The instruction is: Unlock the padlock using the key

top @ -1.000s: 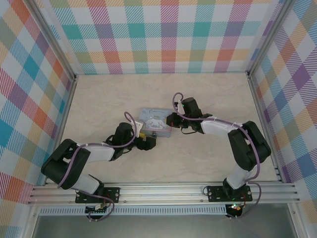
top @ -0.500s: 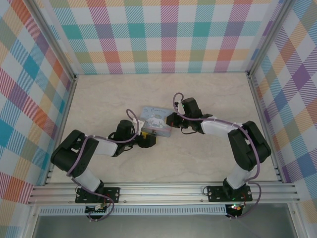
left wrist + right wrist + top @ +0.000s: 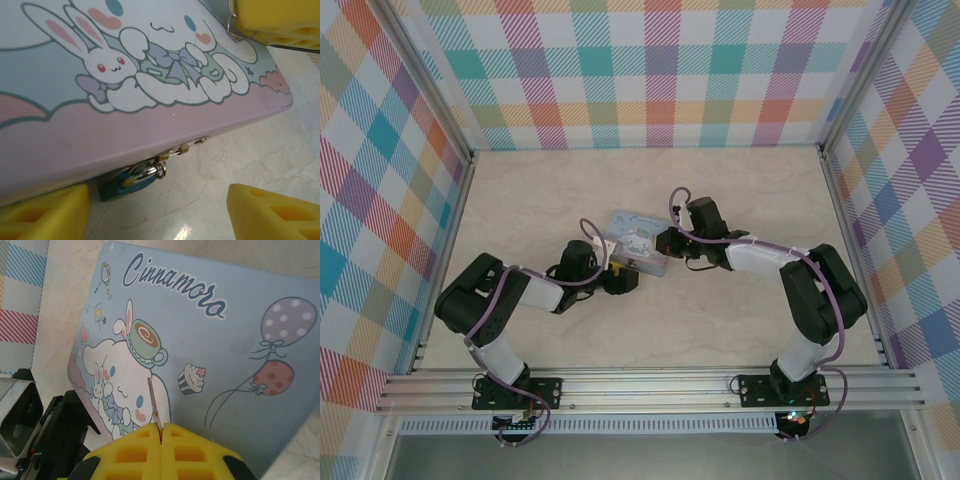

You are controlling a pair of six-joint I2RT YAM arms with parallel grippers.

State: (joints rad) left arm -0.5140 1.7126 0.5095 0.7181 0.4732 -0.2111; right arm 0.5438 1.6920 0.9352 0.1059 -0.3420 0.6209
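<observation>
The left arm (image 3: 520, 295) folds sharply at the elbow and lies low, its forearm reaching right toward the middle. The left jaws stand apart, yellow fingers (image 3: 272, 212) wide and gripping nothing. The right arm (image 3: 760, 258) bends at its elbow and reaches left. The right jaws are pressed together, yellow pads (image 3: 190, 450) pinching a thin key (image 3: 153, 402).

Lab test cell, plaid-printed walls (image 3: 660, 70), aluminium frame rail (image 3: 650, 385), marble-look tabletop (image 3: 540, 190)
</observation>
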